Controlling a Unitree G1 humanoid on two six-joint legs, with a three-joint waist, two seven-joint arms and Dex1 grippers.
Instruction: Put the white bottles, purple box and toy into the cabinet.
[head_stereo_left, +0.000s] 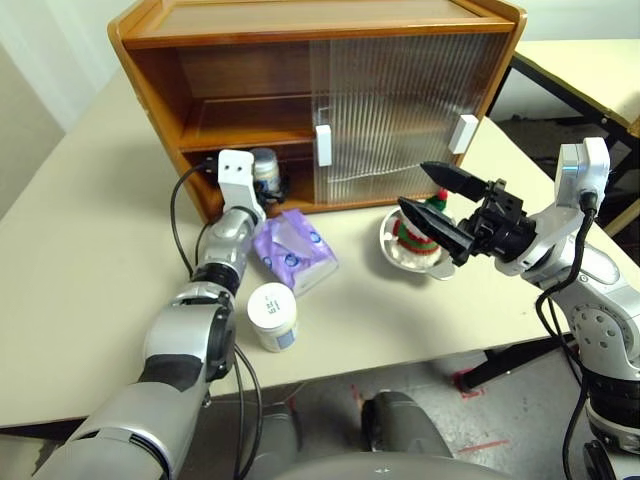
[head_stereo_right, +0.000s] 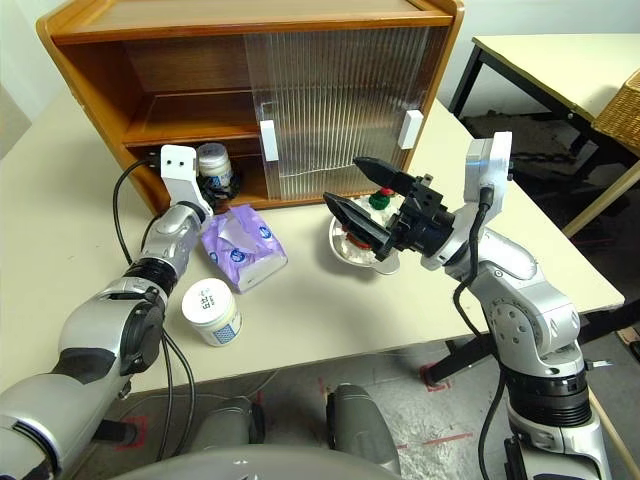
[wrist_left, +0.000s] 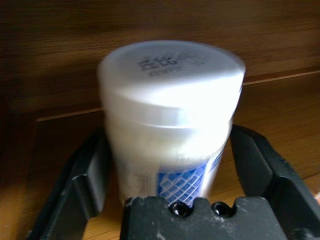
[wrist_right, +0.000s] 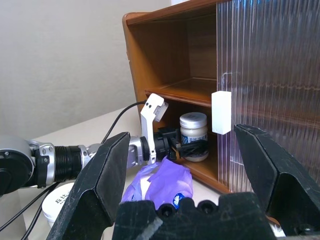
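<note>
While drawing the left hand out of the cabinet, keep the fingers spread and pull straight back along the lower shelf, so as not to drag or tip the white bottle standing upright between them. Avoid any sideways swing until well clear of the open left compartment. Judge the step as placement of the first bottle, with release done or nearly done.

Log left hand as released: one finger clearly off the bottle's side, the other close against it, contact not decidable. Log right hand as released too, empty, held above the tabletop in front of the toy.

Locate remaining items on the tabletop: second white bottle near the front edge, purple box just behind it and near the cabinet's foot, toy in its metal bowl before the closed sliding door.

Mark as hard to make out: toy largely masked by the right hand's fingers; bottle's base hidden behind the left hand; label print blurred; anything behind the ribbed door not legible.
</note>
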